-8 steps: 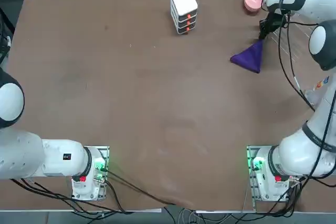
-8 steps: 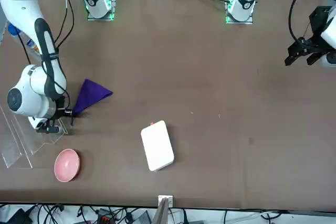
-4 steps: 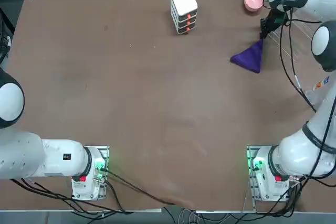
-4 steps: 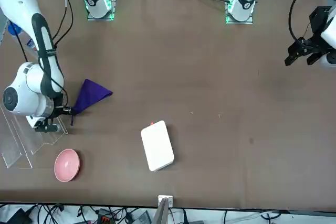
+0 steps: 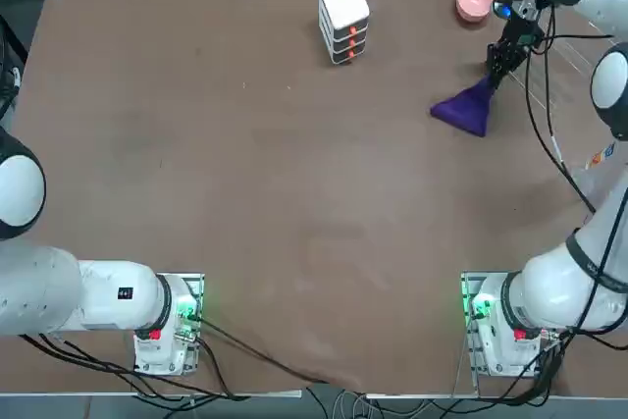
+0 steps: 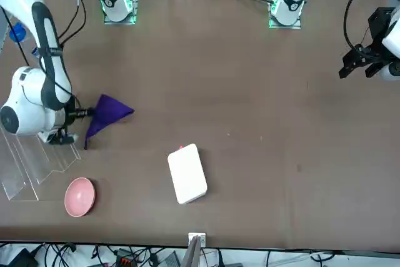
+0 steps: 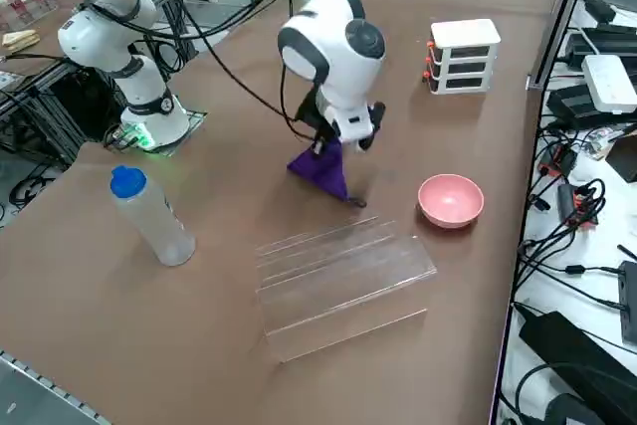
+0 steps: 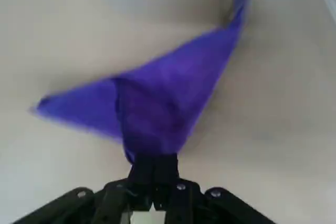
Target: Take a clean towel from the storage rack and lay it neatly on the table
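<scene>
From my remote station, I have the right gripper (image 8: pixel 153 162) closed on a gathered edge of the purple towel (image 8: pixel 157 95), beside the storage rack (image 7: pixel 338 286) on the brown table (image 5: pixel 294 193). Compared with half a second ago, the arm's wrist has tilted and swung, drawing the pinched end up while the far corners keep their place (the pink bowl (image 6: pixel 80 197) and white stacked box (image 6: pixel 187 174) have not budged). The towel, plain and deep purple, hangs in a folded, pointed fan, creased toward the fingers, not spread flat.
</scene>
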